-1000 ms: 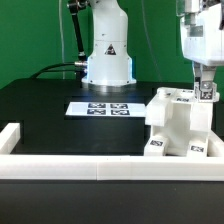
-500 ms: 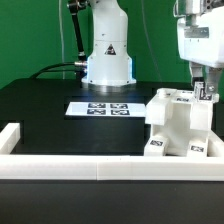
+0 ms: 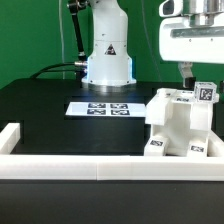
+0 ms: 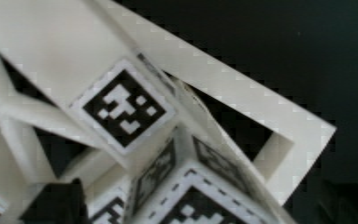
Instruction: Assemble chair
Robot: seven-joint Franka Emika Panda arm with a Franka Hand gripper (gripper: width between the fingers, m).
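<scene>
The white chair (image 3: 180,125) stands on the black table at the exterior view's right, blocky, with marker tags on its top and lower front. My gripper (image 3: 200,72) hangs just above the chair's top, open and empty, clear of the tagged top piece (image 3: 205,92). In the wrist view the chair (image 4: 123,105) fills the picture close below, with tagged white panels and an open frame. Two dark fingers show at the picture's edge. My gripper (image 4: 197,200) holds nothing.
The marker board (image 3: 100,107) lies flat on the table in front of the robot base (image 3: 108,55). A low white wall (image 3: 100,165) runs along the front edge, with a corner post (image 3: 10,135) at the exterior view's left.
My gripper has opened above the chair's top and shifted only slightly. The tag on the top piece now shows. The chair has not moved.
</scene>
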